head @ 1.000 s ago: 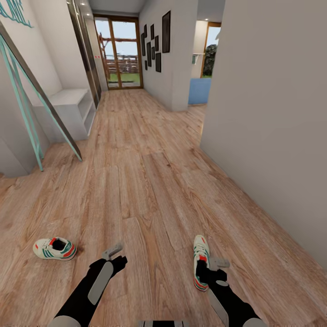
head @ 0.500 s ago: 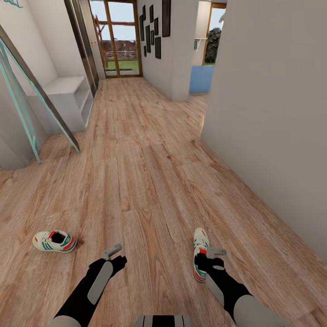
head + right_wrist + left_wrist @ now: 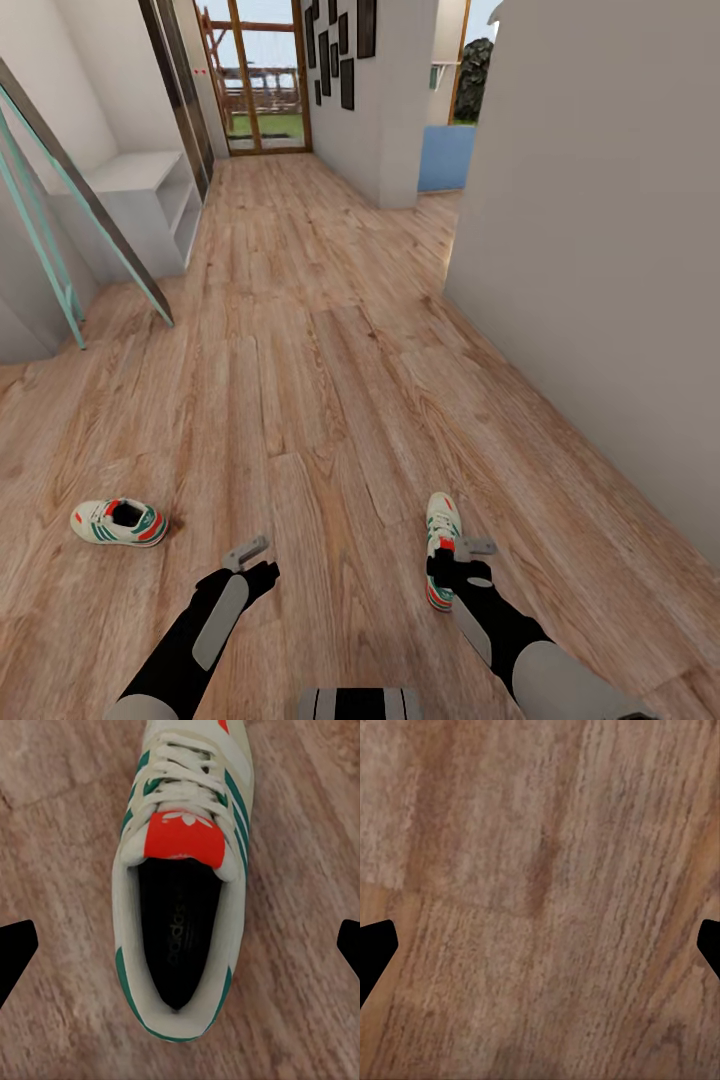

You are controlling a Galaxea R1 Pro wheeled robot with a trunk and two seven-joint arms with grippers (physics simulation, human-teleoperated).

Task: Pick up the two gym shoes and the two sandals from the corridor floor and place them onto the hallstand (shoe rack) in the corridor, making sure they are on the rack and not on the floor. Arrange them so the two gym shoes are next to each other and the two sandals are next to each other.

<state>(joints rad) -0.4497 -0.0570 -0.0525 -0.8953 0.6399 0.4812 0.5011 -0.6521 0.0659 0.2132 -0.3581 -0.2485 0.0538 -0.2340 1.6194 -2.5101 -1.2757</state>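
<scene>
From the head, your right tool (image 3: 462,562) hung over the heel of the white, green-striped sneaker (image 3: 441,545) on the wood-plank floor (image 3: 330,400); its twin (image 3: 119,522) lay well left. At the right wrist, the shoe (image 3: 184,881) ran lengthwise between spread fingers, with open floor around it.

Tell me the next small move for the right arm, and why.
Probably lower the right gripper straight down onto the gym shoe beneath it. In the right wrist view the jaws stand wide apart with the shoe's opening between them, the shoe flat on the corridor floor, not yet gripped.
</scene>
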